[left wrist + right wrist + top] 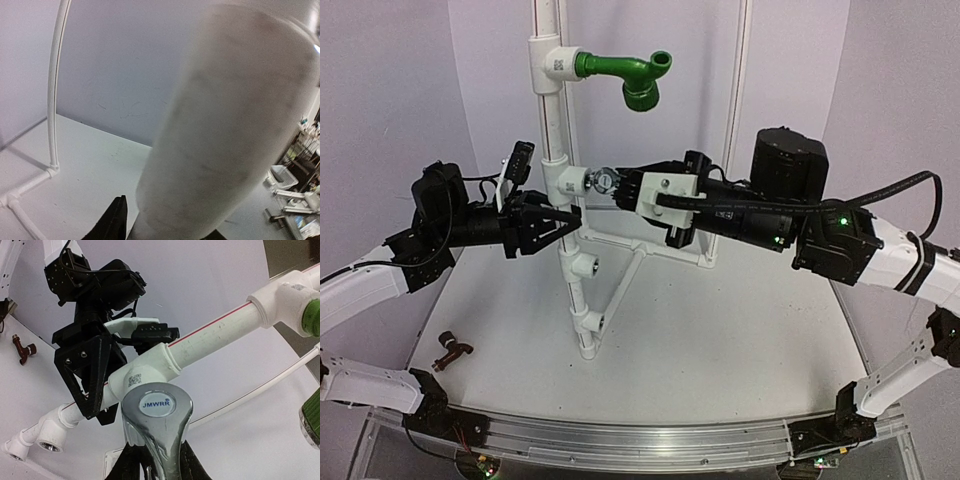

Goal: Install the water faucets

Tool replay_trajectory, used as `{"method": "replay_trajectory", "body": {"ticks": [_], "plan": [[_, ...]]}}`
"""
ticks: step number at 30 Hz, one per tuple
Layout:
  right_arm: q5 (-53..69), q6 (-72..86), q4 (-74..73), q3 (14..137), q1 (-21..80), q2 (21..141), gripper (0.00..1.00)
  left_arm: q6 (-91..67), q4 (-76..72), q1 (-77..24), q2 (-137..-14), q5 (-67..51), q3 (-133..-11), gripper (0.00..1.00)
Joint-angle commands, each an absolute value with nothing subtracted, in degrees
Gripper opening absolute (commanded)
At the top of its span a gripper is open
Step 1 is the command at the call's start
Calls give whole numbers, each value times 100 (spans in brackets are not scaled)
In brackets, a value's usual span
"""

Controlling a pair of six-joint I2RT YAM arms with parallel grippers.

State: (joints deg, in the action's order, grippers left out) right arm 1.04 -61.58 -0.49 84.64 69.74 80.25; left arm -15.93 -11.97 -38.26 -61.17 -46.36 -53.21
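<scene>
Chrome faucet (156, 430) — glossy, clamped in right end effector (623, 188), left end effector (570, 216) round matte pipe (220, 332) — closure unclear

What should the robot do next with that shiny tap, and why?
Probably press the chrome faucet into the middle tee and start turning it: the right gripper holds it at the tee's outlet, and the left gripper sits around the white pipe.

**One high view, two close**

The top camera looks down from high at the near edge over the whole table (720, 340). The left wrist camera sits so near the pipe (225, 125) that it blurs. The right wrist camera looks past the chrome faucet (156, 430) at that pipe and the left gripper (97, 410), both shared with the top view.
</scene>
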Motion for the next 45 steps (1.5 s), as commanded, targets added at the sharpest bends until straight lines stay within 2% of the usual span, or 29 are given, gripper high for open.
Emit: {"method": "replay_trajectory", "body": {"ticks": [1, 11, 15, 26, 32, 45], "plan": [[282, -5907, 388, 8540, 6873, 7949, 0, -1446, -1292, -3797, -6135, -4484, -5433, 28], [565, -5848, 471, 8503, 6864, 8028, 0, -1422, -1292, -3797, -6108, -4537, -5374, 5], [612, -5856, 565, 8462, 6864, 8106, 0, -1483, -1293, -3797, -6112, -4603, -5377, 1], [751, -5753, 1129, 8119, 6797, 8144, 0, -1617, -1292, -3798, -6127, -4861, -5402, 0], [1298, -5229, 1273, 7975, 6361, 8030, 0, -1591, -1292, -3797, -6125, -5036, -5371, 0], [1816, -4916, 1299, 7948, 6304, 8128, 0, -1662, -1292, -3797, -6229, -4993, -5454, 0]]}}
